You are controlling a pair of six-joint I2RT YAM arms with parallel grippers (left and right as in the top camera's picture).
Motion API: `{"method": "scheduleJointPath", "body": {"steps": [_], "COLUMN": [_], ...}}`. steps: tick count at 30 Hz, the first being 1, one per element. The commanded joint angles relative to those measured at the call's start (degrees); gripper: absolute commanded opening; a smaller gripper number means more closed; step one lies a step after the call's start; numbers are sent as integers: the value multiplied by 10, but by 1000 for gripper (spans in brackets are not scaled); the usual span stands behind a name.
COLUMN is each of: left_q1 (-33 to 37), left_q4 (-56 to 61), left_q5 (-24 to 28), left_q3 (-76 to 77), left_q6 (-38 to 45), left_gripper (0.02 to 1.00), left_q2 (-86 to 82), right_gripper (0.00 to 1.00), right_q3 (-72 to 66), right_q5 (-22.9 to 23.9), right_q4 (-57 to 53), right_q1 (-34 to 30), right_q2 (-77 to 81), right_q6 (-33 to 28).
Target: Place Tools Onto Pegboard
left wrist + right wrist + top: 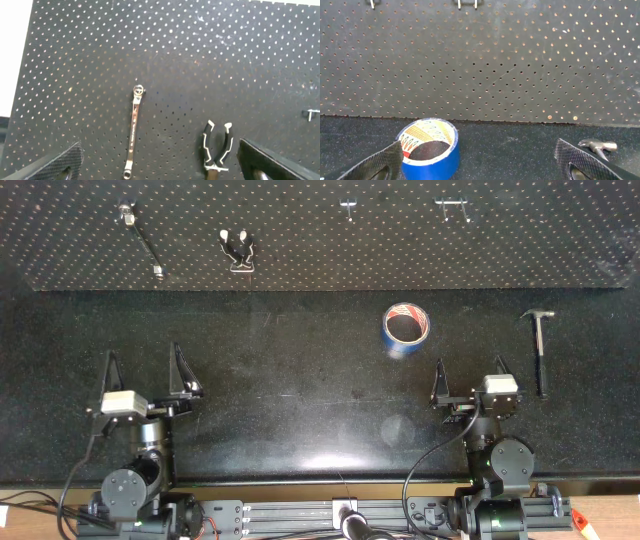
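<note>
Gleaming slim wrench (132,132); round blue tape (437,162)

Black arms (150,435), white wrist blocks (124,402); looping black cables (412,470); dark end effector fingers (182,372).

On the pegboard (175,60), the pliers (218,149) were cut off at their lower end by the picture's edge. Below the pegboard, the hammer (598,145) showed only its head, its handle hidden behind a finger (585,162) of the right pincer (479,147). The tape roll (430,150) was cropped underneath.
</note>
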Motion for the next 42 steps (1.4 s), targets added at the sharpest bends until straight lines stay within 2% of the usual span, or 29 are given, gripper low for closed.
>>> {"method": "scheduleJointPath", "body": {"steps": [1, 3, 4, 10, 15, 20, 34, 35, 38, 40, 42], "left_q1": [46, 64, 68, 69, 66, 17, 17, 17, 17, 17, 17], "left_q4": [-61, -121, -136, -254, -254, -254, -254, -254, -254, -254, -254], "left_q5": [30, 77, 84, 85, 83, 83, 83, 83, 83, 83, 83], "left_q3": [-8, -8, -8, -8, -8, -8, -8, -8, -8, -8, -8], "left_q6": [1, 1, 1, 4, 3, 3, 3, 3, 3, 3, 3], "left_gripper": [996, 996, 996, 996, 996, 996, 996, 996, 996, 996, 996], "left_q2": [-59, -59, -59, -59, -59, -59, -59, -59, -59, -59, -59], "right_gripper": [982, 982, 982, 982, 982, 982, 982, 982, 982, 982, 982], "right_q3": [-2, -2, -2, -2, -2, -2, -2, -2, 0, 24, 95], "right_q5": [-1, -1, -1, -1, -1, -1, 0, 12, 11, 9, 9], "right_q4": [-2, -2, -2, -2, -2, -2, -2, -3, 20, 21, 31], "right_q1": [3, 3, 3, 3, 3, 3, 3, 3, 3, 4, 5], "right_q2": [-3, -3, -3, -3, -3, -3, -3, -3, -2, 23, 121], "right_q6": [-2, -2, -2, -2, -2, -2, -2, -2, 27, 27, 49]}}
